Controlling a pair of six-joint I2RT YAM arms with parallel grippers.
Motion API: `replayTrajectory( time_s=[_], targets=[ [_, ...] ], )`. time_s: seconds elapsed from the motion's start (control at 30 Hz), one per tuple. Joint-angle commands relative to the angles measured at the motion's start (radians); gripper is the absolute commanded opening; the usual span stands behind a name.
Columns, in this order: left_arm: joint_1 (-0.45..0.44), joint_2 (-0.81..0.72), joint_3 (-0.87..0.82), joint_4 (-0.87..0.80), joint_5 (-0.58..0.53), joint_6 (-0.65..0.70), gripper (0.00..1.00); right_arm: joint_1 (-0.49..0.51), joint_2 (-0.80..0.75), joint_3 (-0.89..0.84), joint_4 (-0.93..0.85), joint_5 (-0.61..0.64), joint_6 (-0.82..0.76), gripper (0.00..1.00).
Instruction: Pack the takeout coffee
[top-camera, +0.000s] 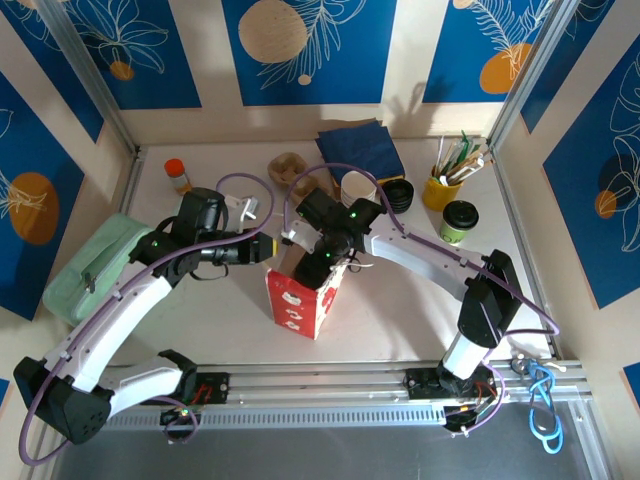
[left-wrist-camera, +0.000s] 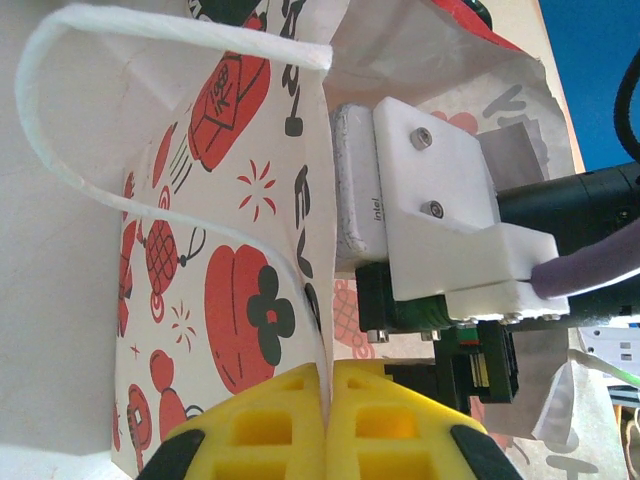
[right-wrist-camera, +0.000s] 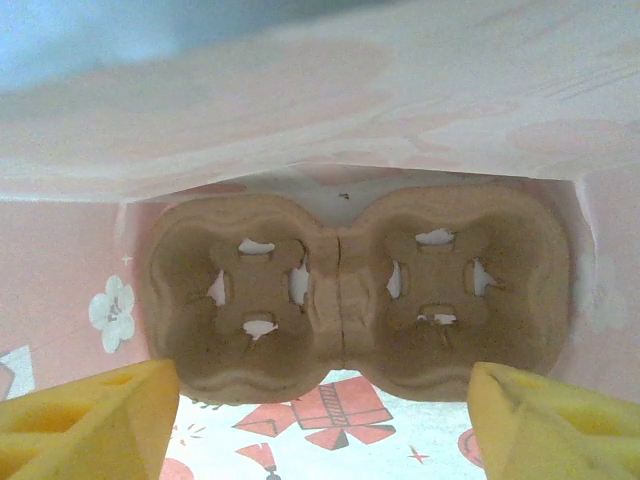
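The takeout coffee (top-camera: 459, 222), a greenish cup with a black lid, stands on the table at the right, away from both grippers. A red-and-white paper bag (top-camera: 300, 300) stands upright at the centre. My left gripper (left-wrist-camera: 330, 375) is shut on the bag's (left-wrist-camera: 220, 250) upper edge, holding that side up. My right gripper (right-wrist-camera: 320, 385) reaches down into the bag and is open, its yellow fingers (right-wrist-camera: 90, 415) wide apart. Below it a brown two-cup cardboard carrier (right-wrist-camera: 340, 290) lies at the bag's bottom, both wells bare.
Behind the bag are a stack of lidless cups (top-camera: 357, 188), black lids (top-camera: 399, 193), a yellow cup of stirrers (top-camera: 441, 190), navy napkins (top-camera: 360, 148) and another cardboard carrier (top-camera: 288, 167). An orange-capped bottle (top-camera: 178, 175) and a green pouch (top-camera: 95, 265) are at the left.
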Motion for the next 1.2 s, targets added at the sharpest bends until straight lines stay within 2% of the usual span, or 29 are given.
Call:
replayTrajectory(
  time_s=[0.0,0.57,0.77,0.87,1.0,1.07,1.17],
  targets=[
    [-0.007,0.003,0.019,0.006,0.028,0.000,0.00,0.011,-0.033,0.037,-0.013,-0.014,0.019,0.78],
    [-0.014,0.002,0.011,0.019,0.026,-0.039,0.00,0.033,-0.132,0.160,-0.028,-0.055,0.157,0.80],
    [-0.016,0.001,0.004,0.013,0.011,-0.046,0.00,0.021,-0.140,0.281,-0.079,-0.015,0.289,0.80],
    [-0.016,-0.001,0.000,0.020,0.009,-0.047,0.00,0.003,-0.151,0.304,-0.087,-0.059,0.358,0.80],
    [-0.017,0.001,-0.002,0.022,0.008,-0.051,0.00,-0.009,-0.177,0.316,-0.096,-0.032,0.444,0.79],
    [-0.017,0.002,-0.001,0.019,0.002,-0.050,0.04,-0.028,-0.191,0.329,-0.118,-0.007,0.515,0.80],
    [-0.017,-0.001,0.001,0.009,-0.011,-0.048,0.19,-0.060,-0.224,0.336,-0.156,0.041,0.650,0.81]
  ],
)
